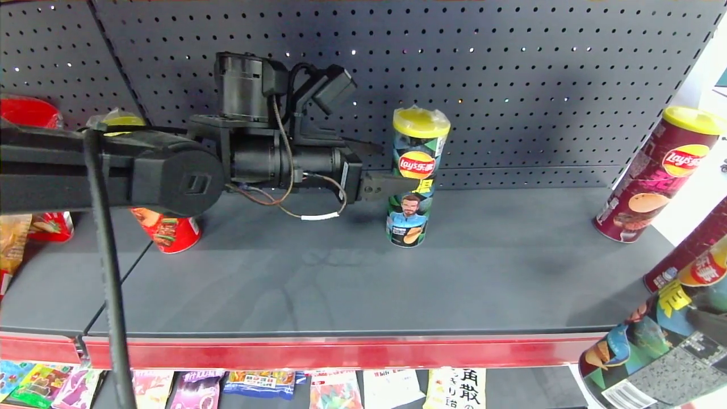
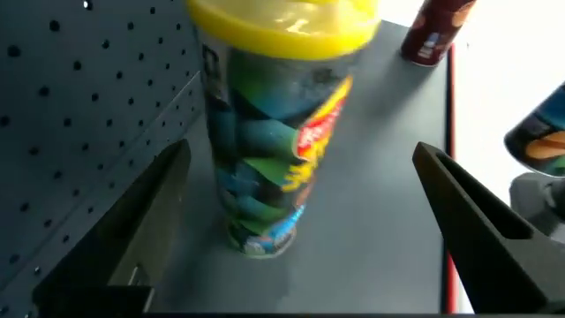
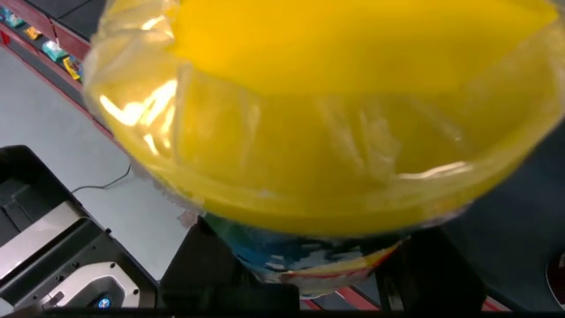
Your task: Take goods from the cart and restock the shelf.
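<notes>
A green-and-blue chip can with a yellow lid stands upright at the back middle of the grey shelf. My left gripper is level with the can's middle, open, with a finger on each side. In the left wrist view the can stands between the wide-apart fingers of this gripper, untouched. My right gripper is shut on a second green-and-blue can, whose yellow wrapped lid is close to the camera. That can hangs tilted beyond the shelf's front right corner.
A maroon can stands at the shelf's back right, another maroon can at the right edge. A red can stands behind my left arm. A pegboard wall backs the shelf. Snack packets fill the shelf below the red lip.
</notes>
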### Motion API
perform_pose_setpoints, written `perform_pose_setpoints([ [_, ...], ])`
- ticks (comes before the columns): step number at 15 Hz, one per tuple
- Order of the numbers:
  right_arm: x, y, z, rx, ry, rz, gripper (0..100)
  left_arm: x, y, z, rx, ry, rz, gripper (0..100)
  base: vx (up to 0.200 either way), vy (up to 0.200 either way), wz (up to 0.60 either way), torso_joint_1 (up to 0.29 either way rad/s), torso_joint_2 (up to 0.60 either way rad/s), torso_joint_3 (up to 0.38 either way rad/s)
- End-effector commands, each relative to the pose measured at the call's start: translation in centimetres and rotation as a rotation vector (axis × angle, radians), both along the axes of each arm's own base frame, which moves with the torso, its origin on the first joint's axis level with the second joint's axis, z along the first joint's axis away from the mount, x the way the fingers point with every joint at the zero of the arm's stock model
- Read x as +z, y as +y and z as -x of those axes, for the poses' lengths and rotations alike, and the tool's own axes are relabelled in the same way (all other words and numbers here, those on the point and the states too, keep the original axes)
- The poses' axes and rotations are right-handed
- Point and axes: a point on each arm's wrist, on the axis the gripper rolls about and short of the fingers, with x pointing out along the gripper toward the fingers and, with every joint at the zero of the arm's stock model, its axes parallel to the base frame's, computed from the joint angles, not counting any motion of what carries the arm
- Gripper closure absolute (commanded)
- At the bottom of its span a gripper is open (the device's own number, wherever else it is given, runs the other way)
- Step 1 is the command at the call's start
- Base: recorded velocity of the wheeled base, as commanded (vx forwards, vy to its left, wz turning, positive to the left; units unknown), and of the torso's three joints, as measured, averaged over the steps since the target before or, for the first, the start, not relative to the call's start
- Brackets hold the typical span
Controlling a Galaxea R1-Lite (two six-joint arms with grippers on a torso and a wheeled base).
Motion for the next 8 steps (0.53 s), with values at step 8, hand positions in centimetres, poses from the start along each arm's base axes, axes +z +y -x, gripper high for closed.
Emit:
perform_pose_setpoints([
  [8,0.0,0.0,0.0,0.001,0.002,0.001,100,-1.1,-2.3,-3.1,-0.023,-0.011,0.018,0,0.000,0.000,0.00,0.000,0.00,0.000],
])
